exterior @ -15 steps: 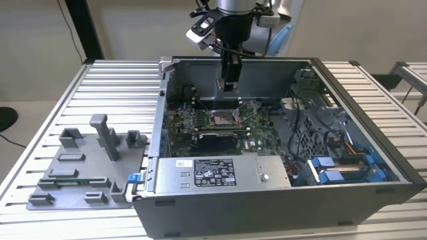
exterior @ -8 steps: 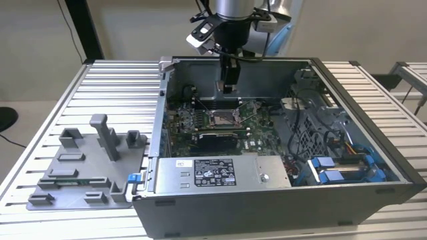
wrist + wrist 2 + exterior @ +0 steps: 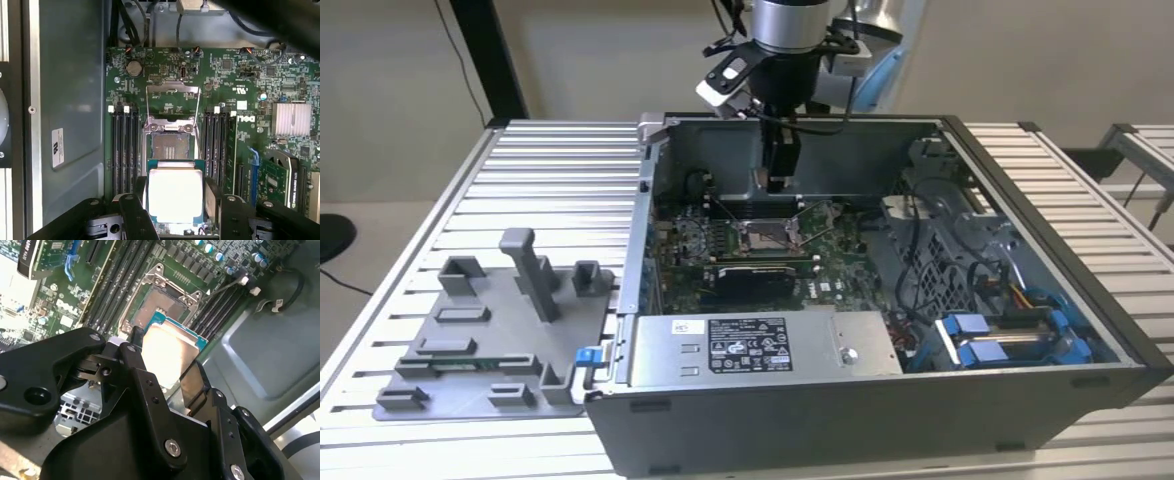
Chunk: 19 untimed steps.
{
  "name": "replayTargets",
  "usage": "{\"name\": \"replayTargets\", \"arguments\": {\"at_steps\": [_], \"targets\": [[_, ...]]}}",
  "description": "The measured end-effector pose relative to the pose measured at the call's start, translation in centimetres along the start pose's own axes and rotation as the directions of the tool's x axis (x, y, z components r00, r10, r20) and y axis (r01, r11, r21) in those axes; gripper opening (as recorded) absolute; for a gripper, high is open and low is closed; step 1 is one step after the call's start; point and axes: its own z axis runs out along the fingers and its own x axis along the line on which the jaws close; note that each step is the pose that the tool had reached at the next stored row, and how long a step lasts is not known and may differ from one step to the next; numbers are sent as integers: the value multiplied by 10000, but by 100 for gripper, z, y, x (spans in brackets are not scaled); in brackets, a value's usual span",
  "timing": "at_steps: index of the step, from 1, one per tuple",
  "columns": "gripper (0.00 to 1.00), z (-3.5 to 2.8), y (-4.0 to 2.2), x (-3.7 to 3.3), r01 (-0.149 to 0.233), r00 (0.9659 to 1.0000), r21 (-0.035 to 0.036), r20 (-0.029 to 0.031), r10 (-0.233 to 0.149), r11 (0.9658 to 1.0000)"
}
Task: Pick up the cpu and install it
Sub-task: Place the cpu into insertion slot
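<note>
One part of the job looks done and one does not: the pick is finished, since the gripper [image 3: 781, 182] is clamped on the cpu [image 3: 175, 195], but the chip is not yet installed. It hangs in the air inside the open computer case [image 3: 881, 412], clear of the green board. In both wrist views the two black fingers [image 3: 212, 199] press on opposite edges of the chip. The socket [image 3: 170, 146] lies beyond it, bare, its metal frame swung open and no chip inside. Reading the exterior view as a clock face centred on the socket [image 3: 765, 236], the gripper stands at twelve o'clock, close above it. The silver box [image 3: 761, 345] sits at six o'clock, and the grey tray [image 3: 467, 360] lies well apart at about eight o'clock on the slatted table [image 3: 547, 170]. The chip is a thin square with a bright silvery top that glares almost white under the light, ringed by a narrow green border. In the second wrist view that border [image 3: 197, 340] shows along its far edges. It appears to sit roughly flat to the board, squarely between the fingers, with no visible tilt.
</note>
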Motion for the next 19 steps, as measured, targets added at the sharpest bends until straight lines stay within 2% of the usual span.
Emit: {"name": "replayTargets", "arguments": {"at_steps": [4,15,19], "targets": [[0,65,20,2,-1,10000,0,-33,1,10000],[0,247,21,70,-21,9998,-3,-192,21,10000],[0,320,20,87,-22,9998,-2,-212,22,10000]]}}
